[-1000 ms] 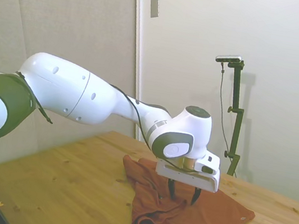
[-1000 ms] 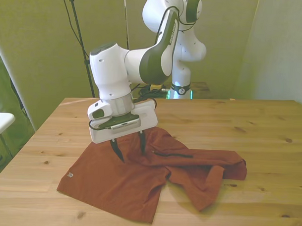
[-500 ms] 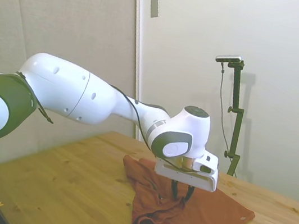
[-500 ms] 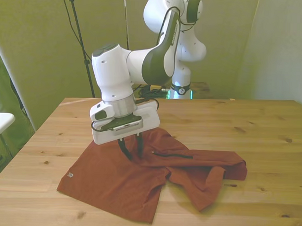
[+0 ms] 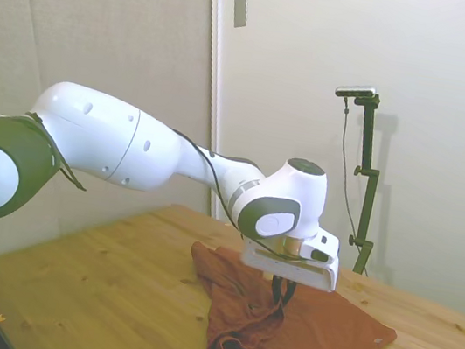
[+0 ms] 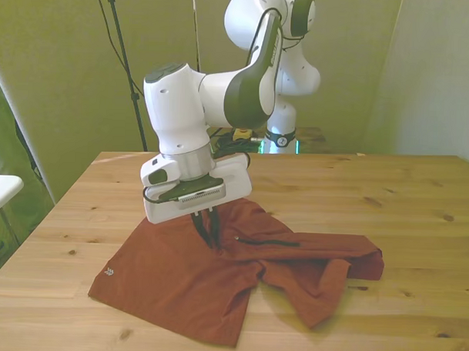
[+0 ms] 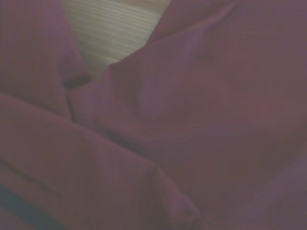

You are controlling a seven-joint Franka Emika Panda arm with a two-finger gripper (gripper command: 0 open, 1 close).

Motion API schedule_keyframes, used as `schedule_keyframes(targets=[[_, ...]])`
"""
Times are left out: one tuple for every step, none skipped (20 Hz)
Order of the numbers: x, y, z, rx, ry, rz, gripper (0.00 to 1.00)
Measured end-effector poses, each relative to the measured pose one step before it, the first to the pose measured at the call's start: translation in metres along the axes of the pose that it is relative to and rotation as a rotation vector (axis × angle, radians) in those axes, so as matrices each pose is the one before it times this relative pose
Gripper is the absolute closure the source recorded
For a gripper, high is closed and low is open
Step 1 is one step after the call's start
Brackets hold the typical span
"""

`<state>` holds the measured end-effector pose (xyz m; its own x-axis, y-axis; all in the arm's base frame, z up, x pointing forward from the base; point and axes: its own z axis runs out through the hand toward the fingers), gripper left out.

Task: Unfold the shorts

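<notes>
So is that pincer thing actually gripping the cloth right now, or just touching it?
Pincer: closed, pinching a fold of the shorts near their middle.

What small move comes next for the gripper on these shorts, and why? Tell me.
Probably lift slightly, then draw the fabric outward. The gripper looks shut on a fold of the shorts, which lie bunched on the table, one leg doubled over.

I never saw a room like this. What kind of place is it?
Probably a robot lab or test room. A white robot arm's gripper pinches orange shorts on a plain wooden table, with bare walls around.
</notes>
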<state>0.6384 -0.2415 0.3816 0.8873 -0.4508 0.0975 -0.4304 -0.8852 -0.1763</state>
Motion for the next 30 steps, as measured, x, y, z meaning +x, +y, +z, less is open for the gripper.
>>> schedule_keyframes(targets=[[-0.00899, -0.00783, -0.00654, -0.01230, 0.01190, -0.02194, 1.00], [-0.00967, -0.00925, -0.00867, -0.01156, 0.01368, -0.02597, 1.00], [-0.01111, -0.01024, -0.01110, -0.01178, 0.01483, -0.02796, 1.00], [-0.01108, -0.00994, -0.01153, -0.01150, 0.01429, -0.02598, 1.00], [-0.01166, -0.01010, -0.01206, -0.00893, 0.01498, -0.02401, 1.00], [-0.01237, -0.00896, -0.01159, -0.00910, 0.01463, -0.02253, 1.00], [-0.01288, -0.00858, -0.01015, -0.00489, 0.01201, -0.02074, 1.00], [-0.01339, -0.00833, -0.00927, -0.00808, 0.00989, -0.02259, 1.00], [-0.01298, -0.00777, -0.00791, -0.00902, 0.01098, -0.01906, 1.00], [-0.01511, -0.00924, -0.00812, -0.01152, 0.01432, -0.02473, 1.00], [-0.01485, -0.00928, -0.00700, -0.01123, 0.01550, -0.02621, 1.00], [-0.01628, -0.00995, -0.00635, -0.01108, 0.01700, -0.02271, 1.00], [-0.01475, -0.00827, -0.00491, -0.00910, 0.01358, -0.01582, 1.00], [-0.01534, -0.00773, -0.00384, -0.00973, 0.01254, -0.01484, 1.00], [-0.01606, -0.00706, -0.00242, -0.00542, 0.00744, -0.00899, 1.00], [-0.01707, -0.00679, -0.00102, -0.00465, 0.00338, -0.00999, 1.00], [-0.01745, -0.00657, 0.00024, -0.00337, 0.00175, -0.00913, 1.00], [-0.01860, -0.00704, 0.00157, -0.00171, -0.00150, -0.01021, 1.00], [-0.01813, -0.00702, 0.00227, -0.00199, 0.00109, -0.01236, 1.00], [-0.01786, -0.00680, 0.00279, -0.00305, 0.00337, -0.01255, 1.00], [-0.01843, -0.00638, 0.00354, -0.00427, 0.00110, -0.01117, 1.00], [-0.01501, -0.00539, 0.00237, -0.00540, 0.00160, -0.00900, 1.00], [-0.00218, -0.00490, -0.00629, -0.00488, 0.01275, -0.00320, 1.00], [0.00090, -0.00329, -0.00688, -0.00326, 0.00640, 0.00095, 0.00], [0.00129, -0.00256, -0.00292, -0.00253, -0.00189, 0.00163, 0.00], [0.00035, -0.00214, -0.00131, -0.00310, -0.00625, 0.00242, 0.00], [0.00023, -0.00072, -0.00008, -0.00128, -0.00704, 0.00397, 0.00], [-0.00052, -0.00061, 0.00034, -0.00136, -0.00816, 0.00257, 0.00], [-0.00065, -0.00095, 0.00032, -0.00082, -0.00669, 0.00207, 0.00], [-0.00070, -0.00086, 0.00015, -0.00141, -0.00855, 0.00198, 0.00]])
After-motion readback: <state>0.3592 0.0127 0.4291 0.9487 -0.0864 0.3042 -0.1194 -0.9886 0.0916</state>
